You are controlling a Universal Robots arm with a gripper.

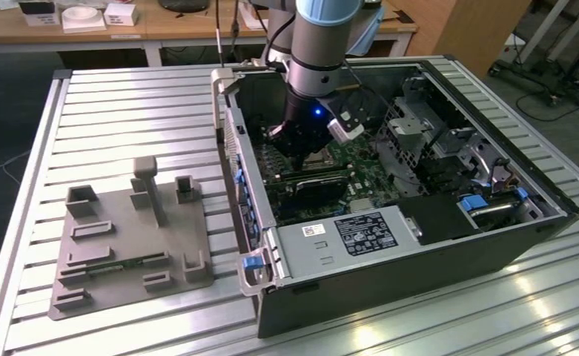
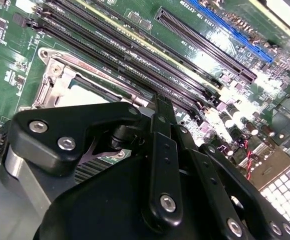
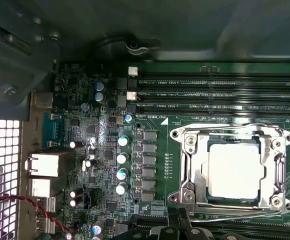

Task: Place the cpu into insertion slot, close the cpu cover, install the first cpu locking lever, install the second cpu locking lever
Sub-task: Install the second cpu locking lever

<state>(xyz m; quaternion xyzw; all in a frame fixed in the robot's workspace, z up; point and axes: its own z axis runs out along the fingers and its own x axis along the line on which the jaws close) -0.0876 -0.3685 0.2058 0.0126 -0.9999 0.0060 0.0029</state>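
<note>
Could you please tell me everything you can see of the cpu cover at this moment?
In the first wrist view the cpu cover is a thin silvery metal frame, square with an open centre, lying flat and closed over the socket on the green motherboard. The cpu, pale and square, shows through its opening. Thin wire levers run along two opposite edges, and screws sit at the corners. In the second wrist view the tool's black body hides part of the frame.

Cpu silvery square, seated flat in socket; cpu cover silver frame closed around it.
</note>
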